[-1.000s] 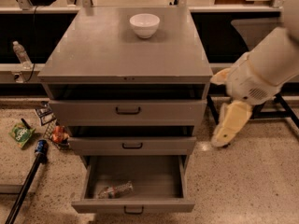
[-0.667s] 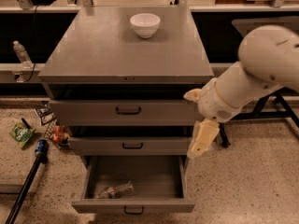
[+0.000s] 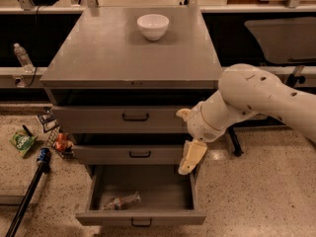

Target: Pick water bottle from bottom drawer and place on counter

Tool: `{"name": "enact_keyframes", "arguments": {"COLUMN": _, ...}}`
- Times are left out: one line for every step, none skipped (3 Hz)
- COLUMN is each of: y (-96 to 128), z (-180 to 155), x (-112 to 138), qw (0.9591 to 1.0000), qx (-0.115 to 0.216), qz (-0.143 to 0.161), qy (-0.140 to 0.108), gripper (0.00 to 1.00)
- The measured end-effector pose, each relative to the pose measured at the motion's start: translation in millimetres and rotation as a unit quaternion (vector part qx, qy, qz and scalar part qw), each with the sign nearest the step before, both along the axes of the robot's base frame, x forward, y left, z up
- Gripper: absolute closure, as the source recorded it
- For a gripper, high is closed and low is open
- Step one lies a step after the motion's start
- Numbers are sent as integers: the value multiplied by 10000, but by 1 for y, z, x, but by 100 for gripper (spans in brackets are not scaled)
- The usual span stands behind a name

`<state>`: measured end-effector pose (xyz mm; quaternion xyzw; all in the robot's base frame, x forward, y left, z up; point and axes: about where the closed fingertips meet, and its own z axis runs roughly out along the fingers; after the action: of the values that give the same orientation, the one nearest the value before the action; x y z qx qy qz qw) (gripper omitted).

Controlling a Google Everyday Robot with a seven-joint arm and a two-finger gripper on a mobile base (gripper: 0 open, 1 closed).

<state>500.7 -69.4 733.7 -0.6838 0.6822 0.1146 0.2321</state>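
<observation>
Swung left since a second ago; gripper (image 3: 191,157) now over drawer (image 3: 140,216) right rear corner, fingers open. Bottle (image 3: 121,201) lies on its side down-left of gripper, long axis roughly left-right. Counter (image 3: 98,53) above.

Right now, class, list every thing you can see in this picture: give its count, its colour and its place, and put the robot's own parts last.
water bottle: one, clear, lying in the bottom drawer, front left.
bottom drawer: one, grey, pulled open.
upper drawers: two, grey, above it.
counter: one, grey, cabinet top.
bowl: one, white, on the counter's back.
second bottle: one, clear, upright on the left ledge.
green packet: one, on the floor, left.
arm: one, white, reaching in from the right.
gripper: one, cream, above the bottom drawer's right side.
</observation>
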Motion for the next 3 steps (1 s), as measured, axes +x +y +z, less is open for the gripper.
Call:
{"name": "enact_keyframes", "arguments": {"y": 0, "z": 0, "x": 0, "qw": 10000, "qx": 0, "qz": 0, "qy": 0, "gripper": 0}}
{"name": "enact_keyframes", "arguments": {"y": 2, "z": -27, "x": 8, "qw": 9992, "qx": 328, "qz": -194, "qy": 79, "gripper": 0}}
{"name": "enact_keyframes", "arguments": {"y": 18, "z": -99, "x": 27, "qw": 9974, "qx": 694, "qz": -175, "qy": 116, "gripper": 0}}
